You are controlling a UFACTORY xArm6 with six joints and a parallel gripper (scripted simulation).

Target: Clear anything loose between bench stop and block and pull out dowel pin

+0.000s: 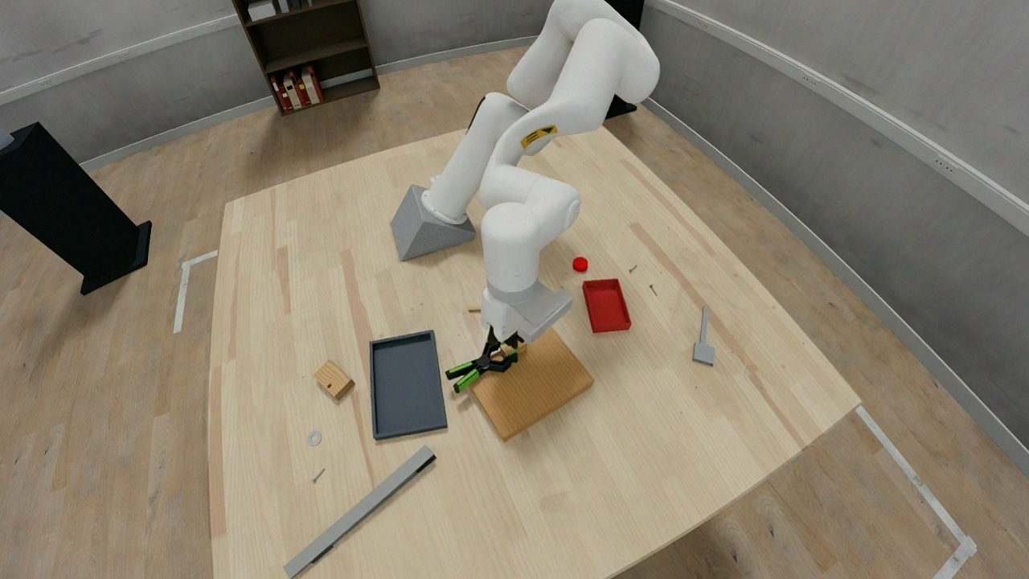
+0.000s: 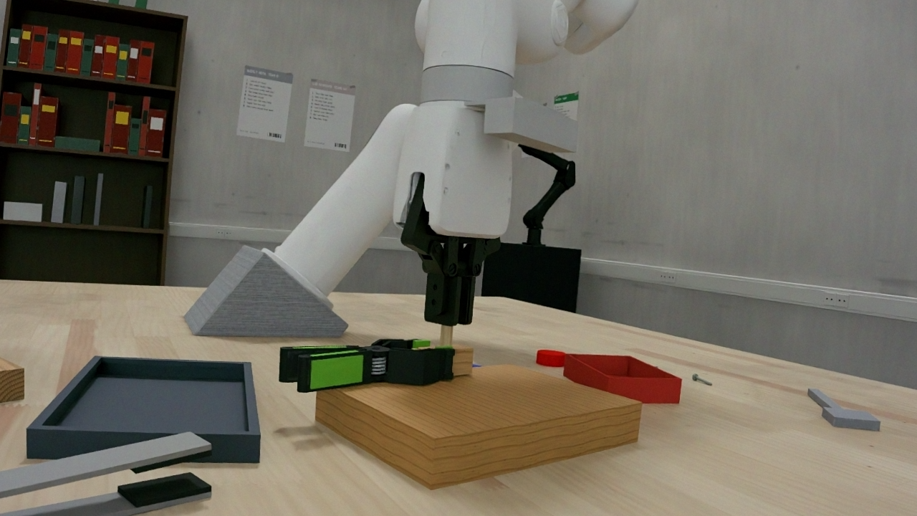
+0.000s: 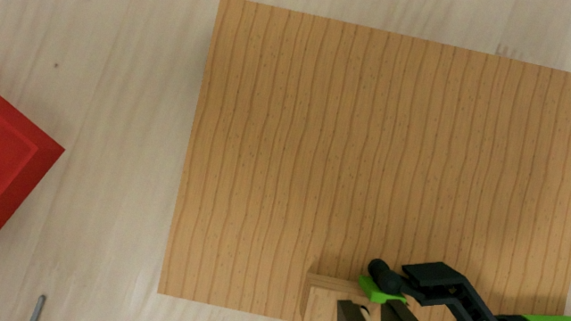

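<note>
My gripper (image 2: 448,319) (image 1: 499,345) points straight down and is shut on the dowel pin (image 2: 446,334). The pin stands upright with its lower end in the small wooden block (image 2: 463,359) (image 1: 518,351) (image 3: 319,298). The block lies flat at the back corner of the bench board (image 2: 487,411) (image 1: 535,388) (image 3: 357,134). The black and green spring clamp (image 2: 333,370) (image 1: 476,367) (image 3: 428,282) grips the block, and its handles stick out past the board's edge. The clamp hides the bench stop. In the wrist view my fingertips show at the bottom edge.
A grey tray (image 1: 406,385) (image 2: 144,411) lies left of the board. A red tray (image 1: 606,305) (image 2: 622,375) (image 3: 13,165) and a red cap (image 1: 580,264) lie right of it. A spare wooden block (image 1: 334,379), a washer (image 1: 310,437), a long grey bar (image 1: 359,511) and a grey tool (image 1: 703,345) lie around.
</note>
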